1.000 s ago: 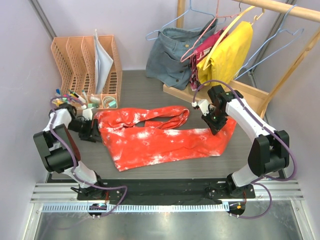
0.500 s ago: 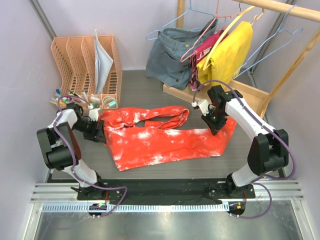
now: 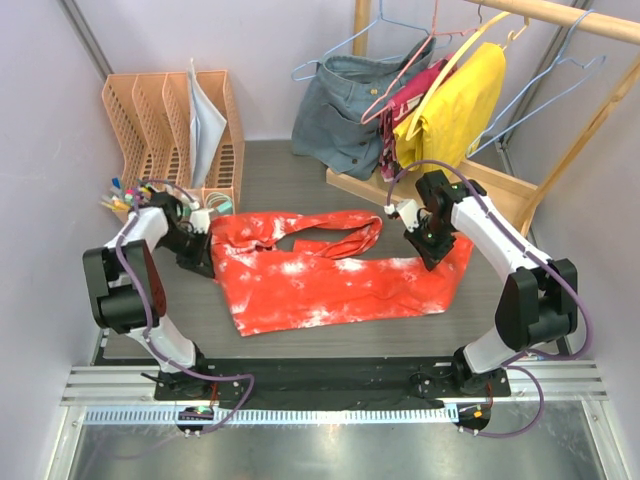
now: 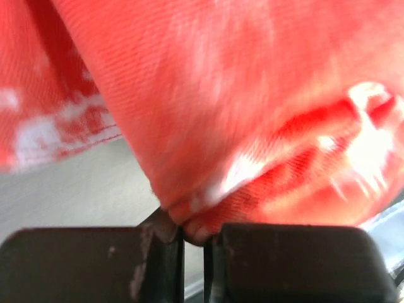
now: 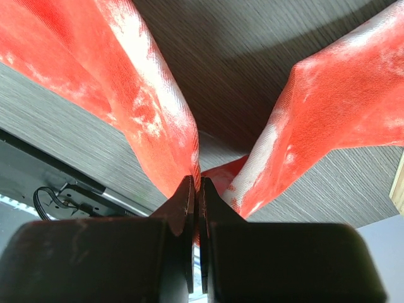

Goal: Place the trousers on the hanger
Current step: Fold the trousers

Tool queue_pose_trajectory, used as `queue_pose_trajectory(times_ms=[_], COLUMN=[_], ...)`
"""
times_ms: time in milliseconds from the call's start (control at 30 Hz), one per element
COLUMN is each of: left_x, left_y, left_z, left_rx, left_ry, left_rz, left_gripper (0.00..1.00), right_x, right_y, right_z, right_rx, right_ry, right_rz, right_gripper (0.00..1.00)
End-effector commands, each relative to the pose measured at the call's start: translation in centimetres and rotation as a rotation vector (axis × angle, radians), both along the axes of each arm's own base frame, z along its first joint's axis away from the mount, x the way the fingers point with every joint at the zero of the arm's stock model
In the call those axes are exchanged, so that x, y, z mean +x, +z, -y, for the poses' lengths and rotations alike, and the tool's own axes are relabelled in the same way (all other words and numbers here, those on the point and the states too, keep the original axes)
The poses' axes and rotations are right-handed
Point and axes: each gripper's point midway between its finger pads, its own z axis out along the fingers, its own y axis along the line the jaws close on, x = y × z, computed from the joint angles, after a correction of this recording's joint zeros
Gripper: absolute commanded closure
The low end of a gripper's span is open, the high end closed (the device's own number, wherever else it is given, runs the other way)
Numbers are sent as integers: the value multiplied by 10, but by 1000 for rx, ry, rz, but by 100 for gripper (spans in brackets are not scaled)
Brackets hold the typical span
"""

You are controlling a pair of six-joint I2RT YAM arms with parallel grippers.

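Trousers (image 3: 330,280) lie spread across the dark surface (image 3: 270,180) in the overhead view, red-orange with white splotches, stretched between the two arms. The left claw (image 3: 203,255) sits at their left edge and the right claw (image 3: 432,255) at their right end, where the cloth is lifted slightly. Behind them a wooden rail (image 3: 560,20) carries a denim garment (image 3: 345,115) and a yellow garment (image 3: 455,110), well apart from the trousers. Orange file trays (image 3: 175,125) stand at the back left.

From the left wrist, the left claw (image 4: 194,252) is clamped on a bunched fold of the trousers (image 4: 240,95), which fill nearly the whole picture, somewhat blurred.

From the right wrist, the right claw (image 5: 197,214) is pinched tight on a thin edge of the trousers (image 5: 139,95); the fabric rises away in two bands, left and right, above the grey surface (image 5: 252,63).
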Motion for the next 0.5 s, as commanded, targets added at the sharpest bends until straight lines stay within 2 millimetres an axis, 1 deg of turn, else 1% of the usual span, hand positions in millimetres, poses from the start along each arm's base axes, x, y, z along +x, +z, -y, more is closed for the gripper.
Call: queue_pose_trajectory(times_ms=[0,33,67,100,167,200,233,267,300,333,367,400,433,467], left_x=[-20,-26,-34,-41,-50,-53,-53,-48,-42,-32,-22,-11,-4,5], left_y=[81,94,114,126,156,165,170,178,177,172,168,163,158,142], left_z=[-38,-47,-56,-76,-94,-105,-107,-109,-98,-90,-69,-58,-43,-25], left_rx=[115,157,208,309,425,488,508,525,516,508,495,484,436,387], left_ry=[-29,-37,-72,-72,-95,-114,-120,-108,-117,-137,-201,-167,-168,-180], left_rz=[44,50,72,76,130,139,151,172,163,149,154,165,170,129], left_gripper=[100,100,100,100,100,100,100,100,100,100,100,100,91,82], right_x=[-7,-11,-15,-22,-30,-34,-36,-35,-30,-26,-19,-15,-10,-3], right_y=[25,27,35,36,40,41,40,39,34,31,27,25,18,15], right_z=[10,11,12,13,13,11,5,1,-3,-4,-4,-4,-1,0], right_rx=[-21,-25,-18,-19,-20,-18,-17,-17,-18,-21,-32,-41,-67,-65], right_ry=[32,37,40,46,59,64,84,86,87,76,75,78,82,75], right_rz=[57,57,81,74,85,92,95,99,94,90,90,88,72,90], right_gripper=[99,99,99,99,99,99,99,99,99,99,99,99,99,99])
